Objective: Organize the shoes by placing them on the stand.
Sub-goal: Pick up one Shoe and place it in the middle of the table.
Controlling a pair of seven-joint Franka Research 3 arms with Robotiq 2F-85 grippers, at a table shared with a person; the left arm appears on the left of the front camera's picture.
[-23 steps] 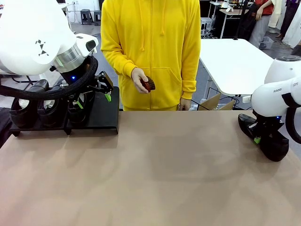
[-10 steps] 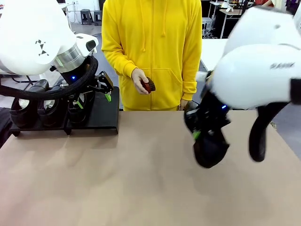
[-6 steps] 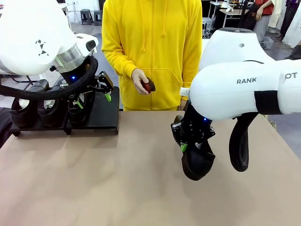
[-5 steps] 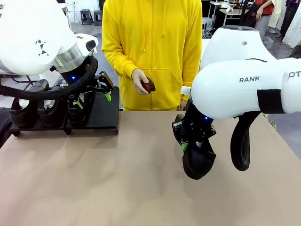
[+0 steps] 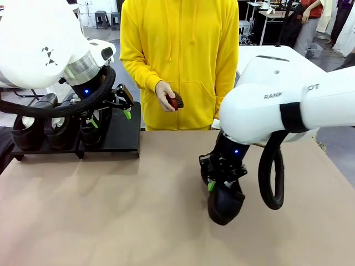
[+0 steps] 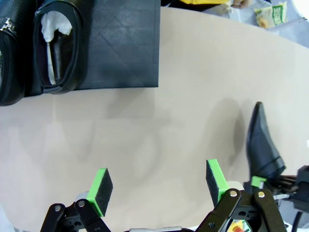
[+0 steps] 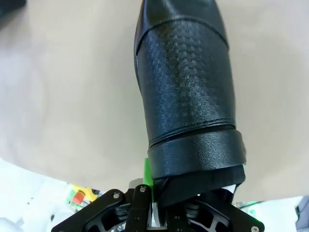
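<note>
The right pincer [image 5: 211,184] pinches a shoe [image 5: 224,204] by its heel, toe down, with the stand [image 5: 119,136] well leftward, near the spread left pincer [image 6: 159,187].

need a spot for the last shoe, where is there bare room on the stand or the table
Free: the right end of the low black stand, beside the three glossy dark shoes crowding its left; the open left gripper hovers there. Also bare: the brown tabletop between the stand and the right gripper, shut on the fourth black shoe.
</note>
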